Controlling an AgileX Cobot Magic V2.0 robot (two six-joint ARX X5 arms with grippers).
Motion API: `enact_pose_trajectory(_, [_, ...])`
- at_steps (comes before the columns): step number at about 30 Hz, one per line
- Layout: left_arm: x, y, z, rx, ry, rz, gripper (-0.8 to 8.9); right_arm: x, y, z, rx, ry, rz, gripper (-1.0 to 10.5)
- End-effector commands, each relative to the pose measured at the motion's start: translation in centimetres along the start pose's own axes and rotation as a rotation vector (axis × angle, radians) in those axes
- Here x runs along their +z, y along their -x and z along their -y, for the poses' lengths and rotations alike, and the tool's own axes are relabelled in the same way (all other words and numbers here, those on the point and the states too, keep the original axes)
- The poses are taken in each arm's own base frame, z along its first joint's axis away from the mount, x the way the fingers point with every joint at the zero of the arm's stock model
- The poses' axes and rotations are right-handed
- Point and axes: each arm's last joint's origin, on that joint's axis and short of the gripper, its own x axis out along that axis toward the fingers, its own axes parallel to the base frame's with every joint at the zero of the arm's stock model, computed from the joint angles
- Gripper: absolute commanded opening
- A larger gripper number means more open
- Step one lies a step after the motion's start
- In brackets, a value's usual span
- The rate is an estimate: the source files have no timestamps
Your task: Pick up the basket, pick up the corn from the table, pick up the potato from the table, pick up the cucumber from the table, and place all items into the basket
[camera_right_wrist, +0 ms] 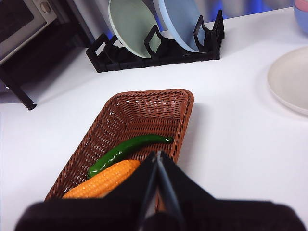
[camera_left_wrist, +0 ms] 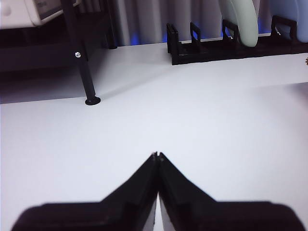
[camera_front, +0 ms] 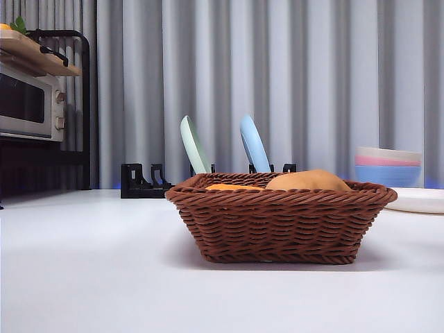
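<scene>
Hovering shut and empty, right hand [camera_right_wrist: 158,155] above the basket [camera_right_wrist: 139,108].

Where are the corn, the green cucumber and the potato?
corn [camera_right_wrist: 103,180]: right wrist view, middle of the cob.
cucumber [camera_right_wrist: 126,151]: right wrist view, mid-body.
potato [camera_front: 309,182]: front view, rounded top above the basket rim.

The brown woven wicker basket [camera_front: 277,229] stands on the flat white table [camera_front: 83,270]; inside lie the orange-yellow corn cob [camera_right_wrist: 103,180], the dark-green cucumber [camera_right_wrist: 126,150] beside it, and the tan oval potato [camera_front: 309,181]; behind stands a black plate rack [camera_front: 142,182].
</scene>
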Motion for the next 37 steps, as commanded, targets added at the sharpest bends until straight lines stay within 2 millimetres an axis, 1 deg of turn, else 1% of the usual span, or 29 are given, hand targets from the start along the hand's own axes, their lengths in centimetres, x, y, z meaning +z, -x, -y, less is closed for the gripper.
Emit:
enact_pose_trajectory(1, [-0.5,-0.1,0.0,-0.003,-0.007,-0.01,-0.03,-0.1,-0.1,0.0,-0.004,-0.009,-0.001,0.0])
enact_pose_trajectory(3, [-0.5,-0.1,0.0,-0.003,-0.007,-0.01,-0.03,-0.1,-0.1,0.0,-0.003,-0.006,-0.001,0.0])
enact_pose_trajectory(5, [-0.5,-0.1,0.0,-0.003,-0.007,-0.01,-0.03,-0.1,0.1,0.0,-0.004,0.041,0.007,0.0])
enact_pose_trajectory(7, [-0.5,-0.1,0.0,-0.003,-0.007,-0.01,-0.03,-0.1,0.6,0.0,-0.029,0.113,0.034,0.0])
enact_pose_trajectory(9, [-0.4,-0.1,0.0,-0.003,-0.007,-0.01,-0.03,-0.2,0.8,0.0,-0.018,0.224,0.058,0.0])
enact_pose_trajectory(11, [-0.4,-0.1,0.0,-0.003,-0.007,-0.01,-0.03,-0.5,0.9,0.1,0.001,0.31,0.103,0.0])
enact_pose_trajectory(14, [-0.4,-0.1,0.0,-0.003,-0.007,-0.01,-0.03,-1.8,0.9,0.8,0.036,0.365,0.183,0.0])
enact_pose_trajectory(18, [-0.4,-0.1,0.0,-0.003,-0.007,-0.009,-0.03,-4.2,0.9,2.4,-0.037,0.345,0.254,0.0])
enact_pose_trajectory(22, [-0.4,-0.1,0.0,-0.003,-0.007,-0.01,-0.03,-6.9,0.5,3.8,-0.118,0.295,0.257,0.0])
enact_pose_trajectory(28, [-0.4,-0.1,0.0,-0.003,-0.007,-0.009,-0.03,-10.3,-1.0,5.0,-0.129,0.274,0.285,0.0])
enact_pose_trajectory(33, [-0.4,-0.1,0.0,-0.003,-0.007,-0.01,-0.03,-12.2,-1.9,5.7,-0.125,0.224,0.285,0.0])
enact_pose_trajectory(37, [-0.4,-0.1,0.0,-0.003,-0.007,-0.009,-0.03,-12.4,-1.9,5.8,-0.153,0.206,0.258,0.0])
